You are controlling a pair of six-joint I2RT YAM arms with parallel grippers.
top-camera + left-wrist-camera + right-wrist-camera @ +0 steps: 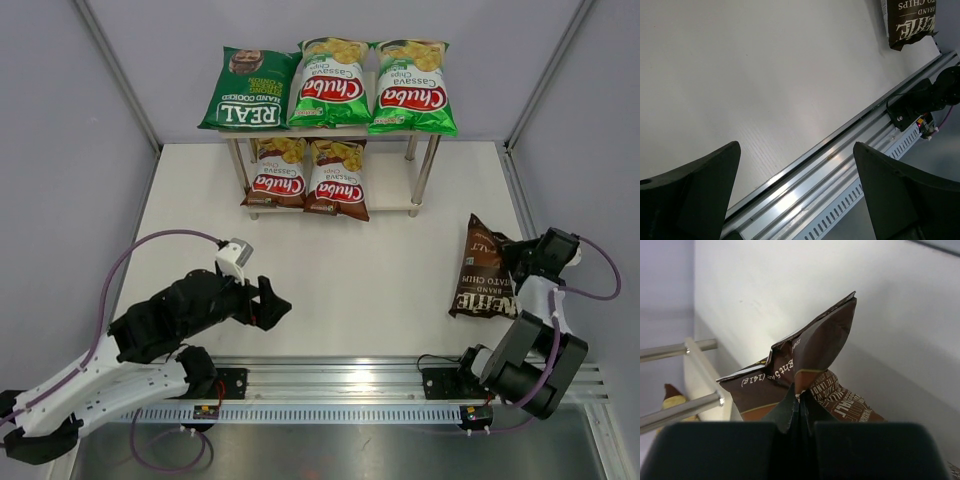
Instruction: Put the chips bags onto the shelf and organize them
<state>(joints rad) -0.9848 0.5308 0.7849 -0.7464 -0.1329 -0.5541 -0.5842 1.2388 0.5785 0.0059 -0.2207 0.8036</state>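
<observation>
The shelf stands at the back. On its top board lie the dark green REAL bag and two bright green Chuba bags. On its lower board lie two brown-red Chuba bags. The dark brown bag lies on the table at the right. My right gripper is shut on that bag's edge. My left gripper is open and empty over the table's near left; the dark brown bag shows in the corner of the left wrist view.
A metal rail runs along the near edge and shows in the left wrist view. Grey walls enclose the table on the left, right and back. The lower board's right part is bare.
</observation>
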